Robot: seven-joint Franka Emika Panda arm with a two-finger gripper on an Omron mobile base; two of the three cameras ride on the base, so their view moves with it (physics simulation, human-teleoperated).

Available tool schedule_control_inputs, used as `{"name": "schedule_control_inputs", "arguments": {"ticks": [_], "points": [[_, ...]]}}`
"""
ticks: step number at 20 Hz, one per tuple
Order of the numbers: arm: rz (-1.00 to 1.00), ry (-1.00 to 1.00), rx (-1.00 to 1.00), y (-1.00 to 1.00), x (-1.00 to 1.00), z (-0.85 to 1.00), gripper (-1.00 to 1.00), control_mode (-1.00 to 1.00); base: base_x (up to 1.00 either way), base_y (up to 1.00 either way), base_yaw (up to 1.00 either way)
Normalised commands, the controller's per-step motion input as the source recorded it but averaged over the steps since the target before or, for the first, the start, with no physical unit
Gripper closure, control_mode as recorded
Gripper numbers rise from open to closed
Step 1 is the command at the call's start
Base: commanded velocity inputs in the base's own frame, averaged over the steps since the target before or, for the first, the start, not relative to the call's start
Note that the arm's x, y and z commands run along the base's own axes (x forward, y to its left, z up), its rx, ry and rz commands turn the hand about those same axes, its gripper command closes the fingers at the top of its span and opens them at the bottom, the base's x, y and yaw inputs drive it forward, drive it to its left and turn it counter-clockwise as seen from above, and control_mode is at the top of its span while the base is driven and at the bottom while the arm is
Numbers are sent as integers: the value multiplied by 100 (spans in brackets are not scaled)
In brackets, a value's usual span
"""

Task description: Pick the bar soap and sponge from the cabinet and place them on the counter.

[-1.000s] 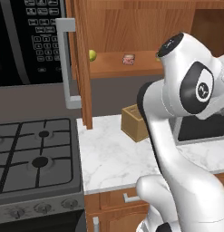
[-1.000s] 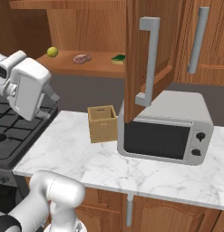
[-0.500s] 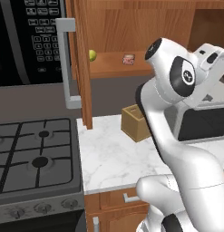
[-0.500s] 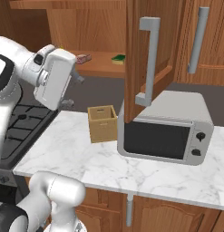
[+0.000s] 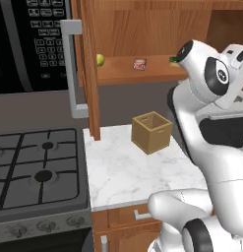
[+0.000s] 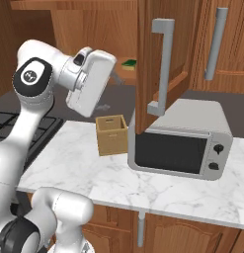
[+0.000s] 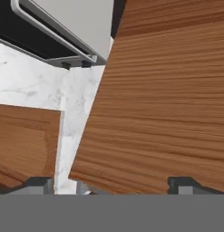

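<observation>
Sponge (image 5: pixel 173 59) mostly behind arm; hand (image 7: pixel 111 183) fingertips barely visible, state unclear.

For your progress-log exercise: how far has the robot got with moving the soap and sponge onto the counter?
Done: the cabinet stands open. In hand: nothing visibly gripped. Left: the soap and sponge sit on the shelf; both must go onto the counter.

Pink bar soap (image 5: pixel 139 64) on open cabinet (image 5: pixel 142 74) shelf, green sponge (image 6: pixel 128 63) alongside
</observation>
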Motion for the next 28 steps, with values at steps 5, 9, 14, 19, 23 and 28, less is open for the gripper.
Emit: {"name": "schedule_control_inputs", "arguments": {"ticks": [5, 9, 14, 19, 23, 28], "points": [[3, 9, -2, -59, 17, -1, -100, -100, 0, 0, 0], [1, 6, -1, -58, 5, -7, -100, -100, 0, 0, 0], [0, 0, -3, -43, 8, -14, -100, -100, 0, 0, 0], [0, 0, -4, -38, 13, -16, -100, -100, 0, 0, 0], [1, -1, -4, -34, 8, -19, -100, -100, 0, 0, 0], [1, -2, -4, -23, 13, -12, -100, -100, 0, 0, 0]]}}
